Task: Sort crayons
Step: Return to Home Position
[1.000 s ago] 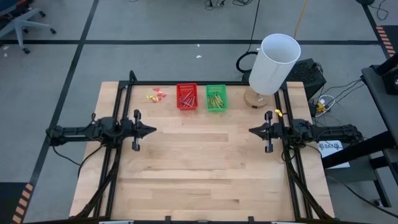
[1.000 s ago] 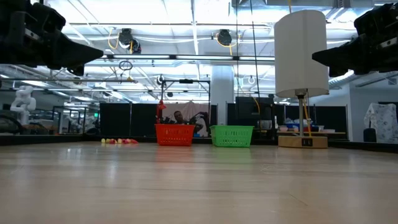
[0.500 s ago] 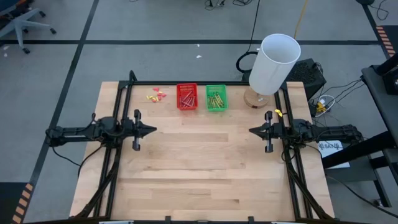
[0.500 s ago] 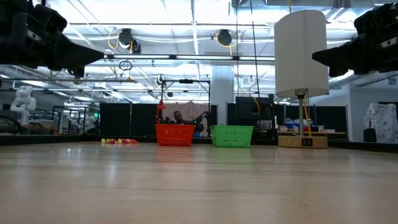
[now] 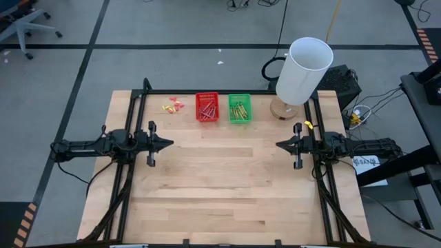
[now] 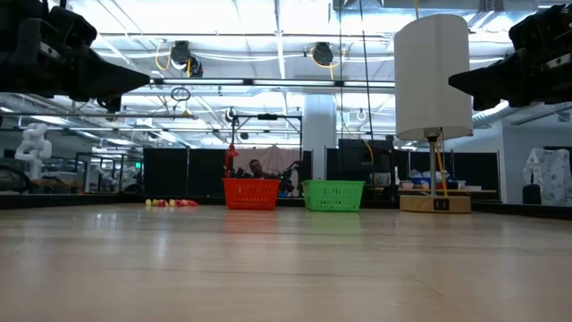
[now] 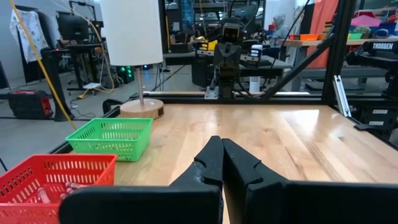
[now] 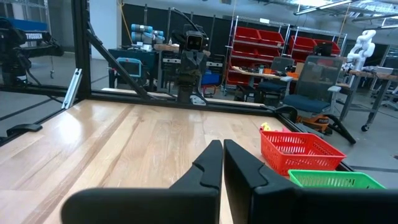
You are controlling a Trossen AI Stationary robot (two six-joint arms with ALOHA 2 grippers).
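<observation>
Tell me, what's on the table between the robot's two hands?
Nothing. In the high view, only bare wooden table lies between the left hand and the right hand.

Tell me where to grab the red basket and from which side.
Probably pinch the red basket by the rim facing the table's middle, coming down from above: it stands upright, open-topped, with a thin wall. Skip the side toward the green basket; that gap is narrow.

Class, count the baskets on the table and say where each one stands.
2. The red basket stands near the table's far edge. The green basket stands beside it with a small gap, on the lamp's side. None appears hidden.
</observation>
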